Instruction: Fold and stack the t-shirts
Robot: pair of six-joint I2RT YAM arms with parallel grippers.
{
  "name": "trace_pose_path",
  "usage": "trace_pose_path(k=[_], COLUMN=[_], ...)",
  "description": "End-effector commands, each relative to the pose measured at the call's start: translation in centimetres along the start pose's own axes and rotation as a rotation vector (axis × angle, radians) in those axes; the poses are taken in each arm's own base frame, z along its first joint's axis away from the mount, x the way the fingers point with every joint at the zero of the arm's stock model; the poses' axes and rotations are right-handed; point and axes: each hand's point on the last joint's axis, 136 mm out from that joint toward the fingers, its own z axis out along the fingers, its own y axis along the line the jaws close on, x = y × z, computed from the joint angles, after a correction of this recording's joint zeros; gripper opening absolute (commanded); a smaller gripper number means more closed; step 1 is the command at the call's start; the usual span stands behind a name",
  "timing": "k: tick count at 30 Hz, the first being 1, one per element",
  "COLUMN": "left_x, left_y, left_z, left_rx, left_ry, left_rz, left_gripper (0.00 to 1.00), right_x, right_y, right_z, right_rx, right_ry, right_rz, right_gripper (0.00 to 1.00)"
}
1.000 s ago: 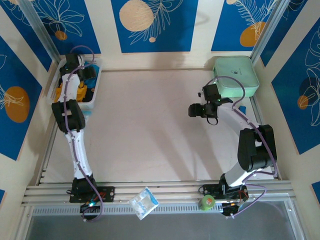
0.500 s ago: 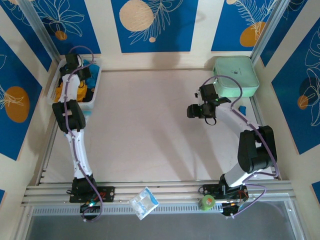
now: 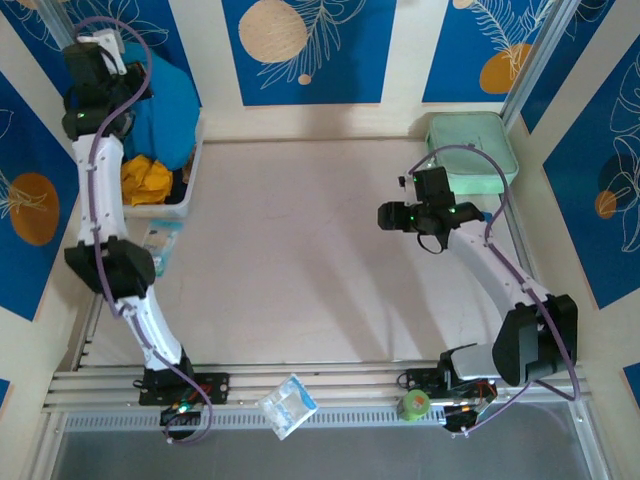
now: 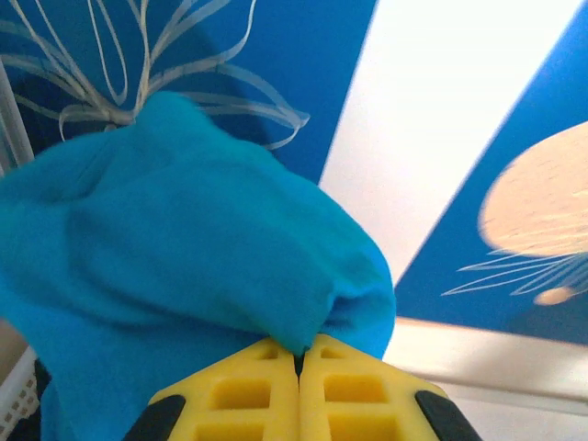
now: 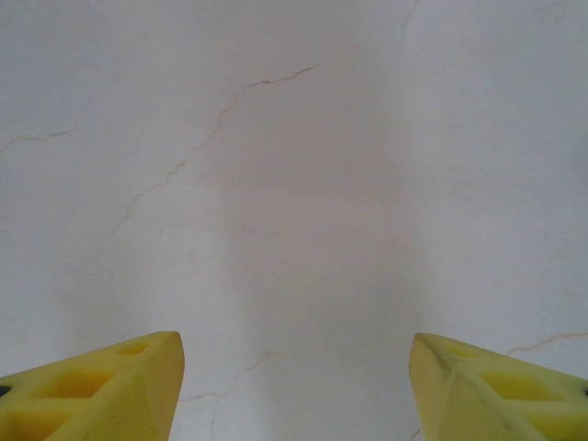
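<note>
The left arm has risen out of the white bin [image 3: 160,210] and now stands tall at the far-left corner. The left gripper [image 4: 299,356] is clamped tight on a fold of the teal-blue t-shirt [image 4: 184,248], which hangs above the bin against the blue wall panel [image 4: 303,83]. An orange-yellow t-shirt [image 3: 145,180] lies in the bin. The right arm's elbow has swung nearer, and the right gripper [image 5: 294,386] hovers with its jaws apart over the bare table [image 5: 294,184].

mint-green case [image 3: 480,140] far right; clear packet [image 3: 288,405] near edge, white basket [image 3: 158,210] far left
</note>
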Motion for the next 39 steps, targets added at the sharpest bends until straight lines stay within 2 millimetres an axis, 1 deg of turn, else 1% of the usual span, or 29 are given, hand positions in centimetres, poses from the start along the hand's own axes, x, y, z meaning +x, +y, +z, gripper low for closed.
trace_pose_path(k=[1,2,5,8,10,14,17,19,21,24,25,26,27,29,30,31,32,33,34,36,39], left_x=[2.3,2.4,3.5,5.6,7.7,12.6,16.5,19.1,22.1,27.9,30.2,32.4,34.2,37.9,39.1,39.9,40.4,40.4,40.2,39.0,36.6], left_y=[-3.2,-4.8,-9.4,-14.4,-17.7,-23.8,-27.6,-29.8,-31.4,-33.2,-33.9,-34.5,-35.1,-36.2,-36.7,-37.4,-38.0,-38.4,-38.7,-38.7,-37.2], left_z=[-1.0,-2.0,-4.8,-7.5,-9.0,-11.5,-13.1,-13.9,-14.1,-13.5,-13.3,-13.1,-12.9,-12.7,-12.7,-13.0,-13.3,-13.6,-13.9,-14.3,-14.8], left_rx=[0.084,0.111,0.194,0.271,0.320,0.429,0.491,0.529,0.549,0.565,0.574,0.584,0.590,0.600,0.605,0.615,0.625,0.632,0.636,0.632,0.569], left_ry=[0.073,0.079,0.108,0.149,0.190,0.276,0.332,0.363,0.401,0.486,0.524,0.562,0.593,0.664,0.683,0.694,0.696,0.690,0.679,0.655,0.613], left_rz=[-0.021,-0.015,0.016,0.079,0.125,0.202,0.255,0.278,0.302,0.315,0.313,0.308,0.306,0.301,0.301,0.305,0.312,0.316,0.320,0.312,0.318], left_gripper=[0.00,0.00,0.00,0.00,0.00,0.00,0.00,0.00,0.00,0.00,0.00,0.03,0.14,0.43,0.54,0.76,0.92,1.00,1.00,1.00,1.00], right_x=[-0.1,-0.2,-0.4,-0.5,-0.5,-0.3,-0.1,0.1,0.3,0.6,0.8,0.9,1.0,1.3,1.3,1.4,1.5,1.5,1.5,1.5,1.7], right_y=[0.7,0.6,0.2,-0.4,-0.8,-1.4,-1.8,-2.2,-2.5,-3.0,-3.2,-3.4,-3.6,-4.0,-4.2,-4.4,-4.6,-4.7,-4.8,-4.7,-4.0], right_z=[-1.7,-2.1,-3.1,-4.0,-4.4,-4.7,-4.6,-4.5,-4.4,-4.2,-4.1,-4.1,-4.1,-4.1,-4.2,-4.3,-4.5,-4.6,-4.8,-5.1,-5.3], right_rx=[-0.041,-0.042,-0.047,-0.047,-0.046,-0.052,-0.053,-0.048,-0.047,-0.043,-0.039,-0.035,-0.030,-0.016,-0.011,-0.004,0.004,0.013,0.018,0.019,-0.001], right_ry=[-0.036,-0.047,-0.072,-0.089,-0.098,-0.108,-0.106,-0.102,-0.096,-0.082,-0.073,-0.066,-0.059,-0.043,-0.038,-0.031,-0.025,-0.020,-0.017,-0.006,0.018], right_rz=[0.018,0.024,0.048,0.078,0.097,0.136,0.158,0.174,0.193,0.224,0.234,0.245,0.253,0.272,0.281,0.290,0.297,0.302,0.305,0.309,0.317], right_gripper=[0.67,0.67,0.67,0.67,0.67,0.67,0.68,0.68,0.68,0.68,0.68,0.70,0.71,0.72,0.74,0.75,0.76,0.77,0.78,0.79,0.79])
